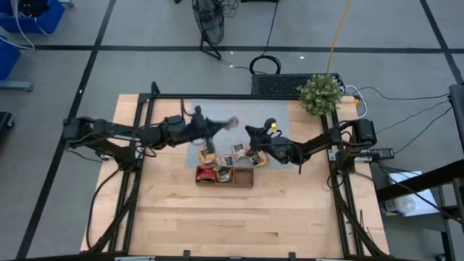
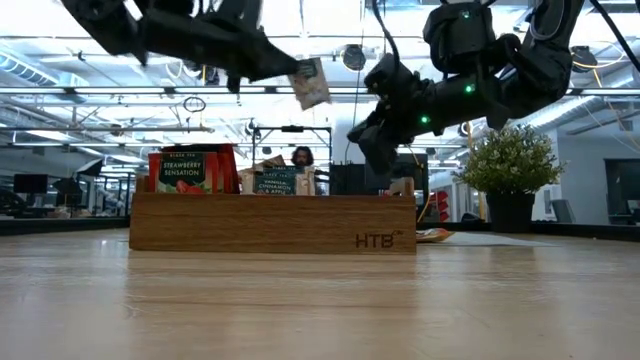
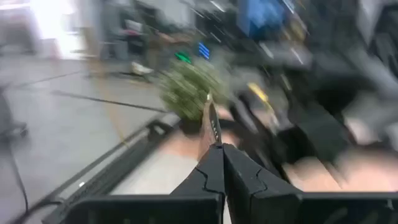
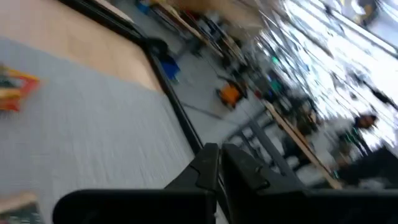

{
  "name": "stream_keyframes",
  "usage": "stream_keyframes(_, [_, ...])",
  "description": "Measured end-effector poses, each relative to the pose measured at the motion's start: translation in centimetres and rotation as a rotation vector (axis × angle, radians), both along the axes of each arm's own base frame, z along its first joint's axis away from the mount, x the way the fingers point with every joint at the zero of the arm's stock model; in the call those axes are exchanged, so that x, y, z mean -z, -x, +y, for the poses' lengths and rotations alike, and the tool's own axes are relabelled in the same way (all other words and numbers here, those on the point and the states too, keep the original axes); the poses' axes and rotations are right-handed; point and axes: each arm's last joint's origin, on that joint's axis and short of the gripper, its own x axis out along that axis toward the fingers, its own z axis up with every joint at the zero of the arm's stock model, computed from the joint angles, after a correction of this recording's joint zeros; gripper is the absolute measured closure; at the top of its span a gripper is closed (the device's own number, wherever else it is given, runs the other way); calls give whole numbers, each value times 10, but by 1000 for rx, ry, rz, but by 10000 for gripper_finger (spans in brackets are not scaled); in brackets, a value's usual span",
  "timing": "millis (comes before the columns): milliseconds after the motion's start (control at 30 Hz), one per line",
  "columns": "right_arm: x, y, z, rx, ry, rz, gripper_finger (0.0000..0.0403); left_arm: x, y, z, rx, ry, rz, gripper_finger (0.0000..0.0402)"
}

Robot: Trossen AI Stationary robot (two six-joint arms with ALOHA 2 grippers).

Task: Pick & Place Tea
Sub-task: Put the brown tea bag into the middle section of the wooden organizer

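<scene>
Tea packets (image 1: 224,172) upright in wooden tray (image 1: 243,177).

Right gripper (image 4: 217,163) closed above grey mat (image 4: 93,143); tea packet (image 4: 13,87) on mat; blurred room beyond

**Surroundings of the work table**

A long wooden tray (image 1: 225,175) with three compartments lies at mid-table, its front face marked "HTB". Behind it a grey mat (image 1: 250,119) covers the far centre of the wooden table (image 1: 246,217). A potted plant (image 1: 320,94) stands at the far right corner. A floor fan (image 1: 209,22) stands beyond the table.
</scene>
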Motion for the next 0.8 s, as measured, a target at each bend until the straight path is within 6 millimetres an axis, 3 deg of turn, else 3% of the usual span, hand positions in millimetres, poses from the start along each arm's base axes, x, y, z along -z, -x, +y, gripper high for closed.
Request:
stream_keyframes(167, [1,3,-3,131,-12,-4,381,-1,15,-31,390,-155,177,400])
stream_keyframes(433, [-3,3,-3,129,-21,-53,382,26,10,-74,592,-112,343,400])
stream_keyframes(600, [-3,3,-3,131,-40,-72,383,43,6,-90,570,-84,422,401])
stream_keyframes(800, [-3,3,-3,131,-40,-72,386,70,-7,-93,498,-97,497,401])
